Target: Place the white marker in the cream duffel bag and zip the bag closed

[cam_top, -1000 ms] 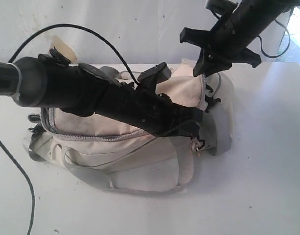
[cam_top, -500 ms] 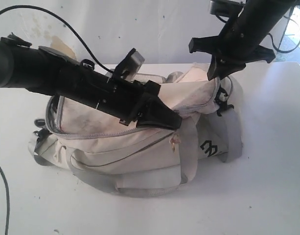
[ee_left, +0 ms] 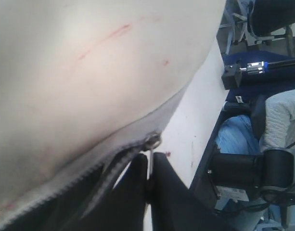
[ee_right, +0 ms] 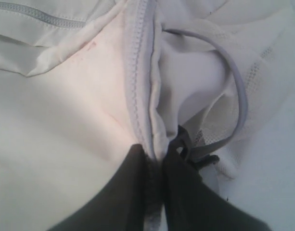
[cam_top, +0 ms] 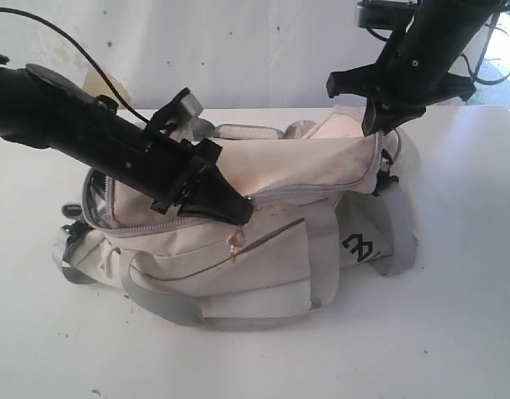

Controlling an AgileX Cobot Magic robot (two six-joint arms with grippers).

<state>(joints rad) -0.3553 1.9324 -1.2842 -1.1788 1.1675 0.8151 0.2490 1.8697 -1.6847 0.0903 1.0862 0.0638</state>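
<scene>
The cream duffel bag (cam_top: 313, 162) lies on the white table (cam_top: 454, 316), its top zip running left to right. My left gripper (cam_top: 242, 212) is shut on the metal zipper pull (ee_left: 151, 144) about midway along the zip; the bag's fabric (ee_left: 80, 72) fills that wrist view above the left gripper (ee_left: 150, 166). The zip looks closed to the right of the pull and gapes open at the left end (cam_top: 96, 195). My right gripper (cam_top: 379, 125) is shut on the bag's fabric at the zip's right end, with cloth (ee_right: 65, 96) pinched in the right gripper (ee_right: 155, 156). The white marker is hidden.
Grey webbing handles (cam_top: 238, 307) and a strap (cam_top: 396, 233) hang down the bag's front and right end by a black logo (cam_top: 358, 248). A black cable (cam_top: 63, 41) loops behind my left arm. Past the table edge sit black equipment (ee_left: 248, 168) and blue cloth (ee_left: 234, 134).
My left gripper has drawn the zipper pull leftward from near the bag's right end to its middle, closing the zip behind it. The bag's top has been pulled taut. The right gripper moved a little to the right.
</scene>
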